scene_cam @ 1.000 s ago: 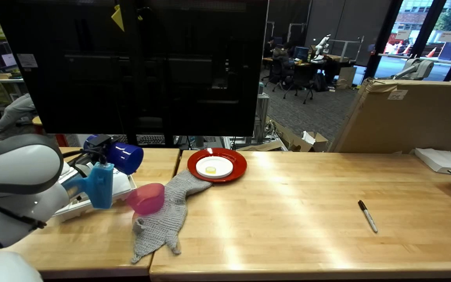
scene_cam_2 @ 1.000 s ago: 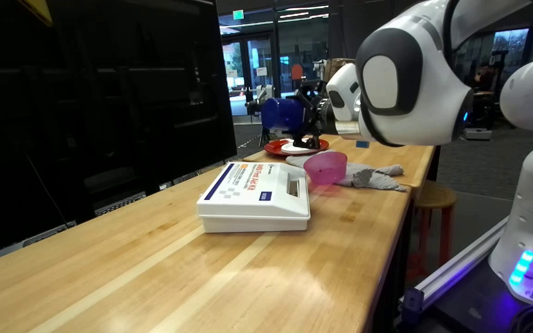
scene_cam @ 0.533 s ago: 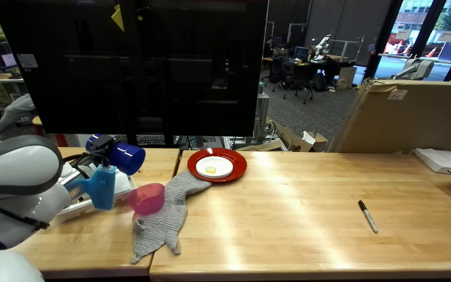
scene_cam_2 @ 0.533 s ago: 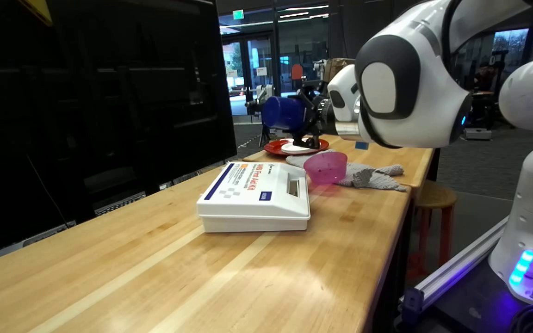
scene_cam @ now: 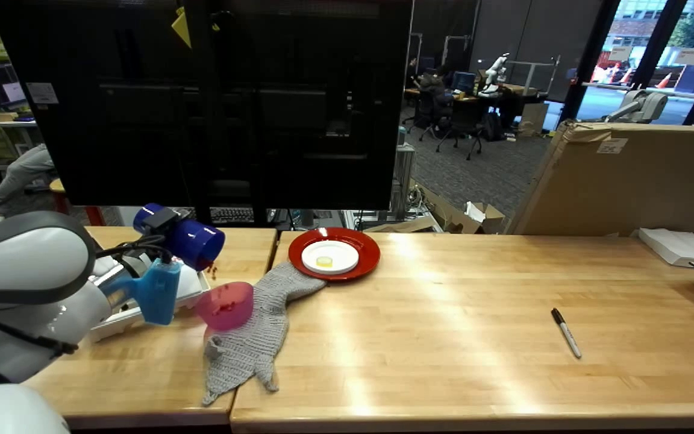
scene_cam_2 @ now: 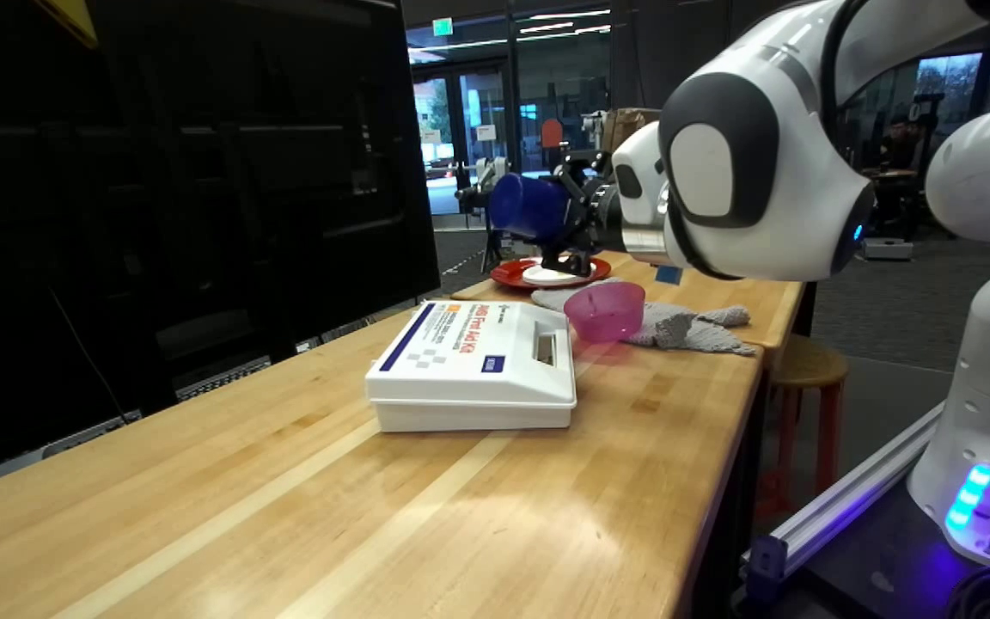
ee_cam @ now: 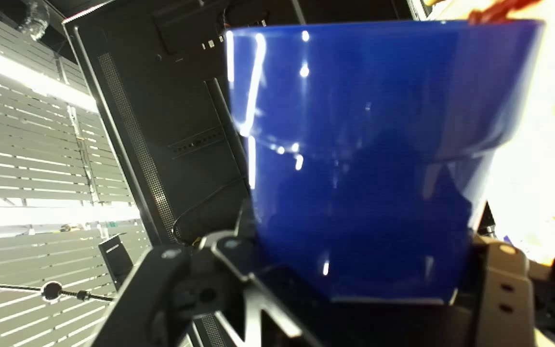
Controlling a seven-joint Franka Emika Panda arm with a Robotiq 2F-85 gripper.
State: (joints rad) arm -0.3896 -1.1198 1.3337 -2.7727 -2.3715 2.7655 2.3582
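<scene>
Inside my pincer (ee_cam: 366,236), squeezed from both sides, sat the blue cup (ee_cam: 369,115) | long axis aslant, mouth lower than base | below my pincer, on the side that mouth faced, stood the translucent pink bowl (scene_cam: 226,307) | red bits (ee_cam: 496,13) hung between the two | cup looked glossy, plain-walled, stepped wider toward its rim

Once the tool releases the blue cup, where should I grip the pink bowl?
I'd pinch the pink bowl by its rim, from above, on the side away from the first aid kit: its open mouth faces up and the kit crowds the other side. Keep it level; red bits show inside.
</scene>
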